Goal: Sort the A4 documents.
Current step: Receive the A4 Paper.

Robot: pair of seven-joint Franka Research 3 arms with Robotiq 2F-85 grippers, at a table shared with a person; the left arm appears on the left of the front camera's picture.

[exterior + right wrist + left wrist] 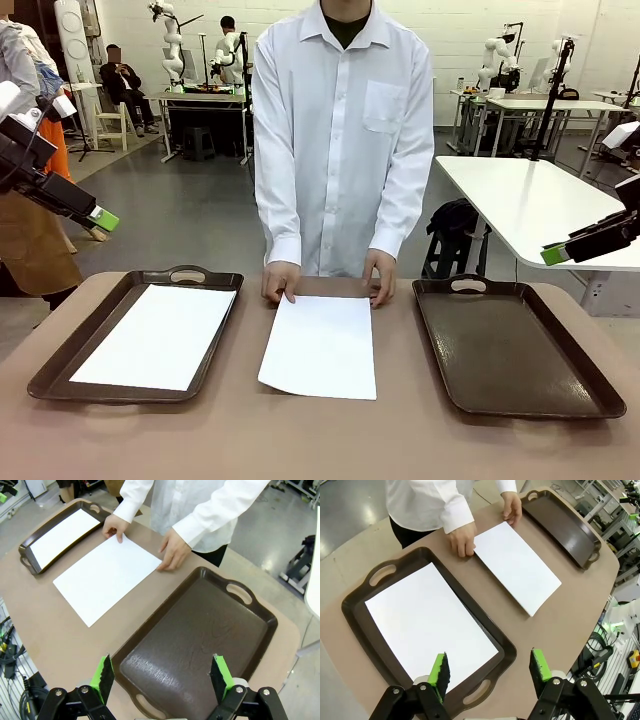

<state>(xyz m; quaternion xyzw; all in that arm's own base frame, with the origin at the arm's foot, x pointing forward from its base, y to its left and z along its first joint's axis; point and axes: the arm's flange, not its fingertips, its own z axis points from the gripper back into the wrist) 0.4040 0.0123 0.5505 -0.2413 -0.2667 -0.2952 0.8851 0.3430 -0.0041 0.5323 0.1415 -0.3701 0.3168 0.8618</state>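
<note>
Two A4 documents counted. First document [155, 335] lies inside the left tray [80, 335]. Second document [322, 345] lies at the tabletop [320, 440] centre, with the person's hands [281, 282] on its far corners. Right tray [510, 350] is bare. Open tabletop strips flank the centre sheet. Left gripper [490, 666] and right gripper [162, 674] hang over the trays' near rims, jaws spread, empty.

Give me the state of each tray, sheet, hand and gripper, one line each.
left tray: holds a sheet.
tray sheet: lying flat inside left tray.
middle sheet: flat on table between trays.
hands: resting on middle sheet's far edge.
right tray: no sheet in it.
left gripper: open, holding nothing.
right gripper: open, holding nothing.
</note>
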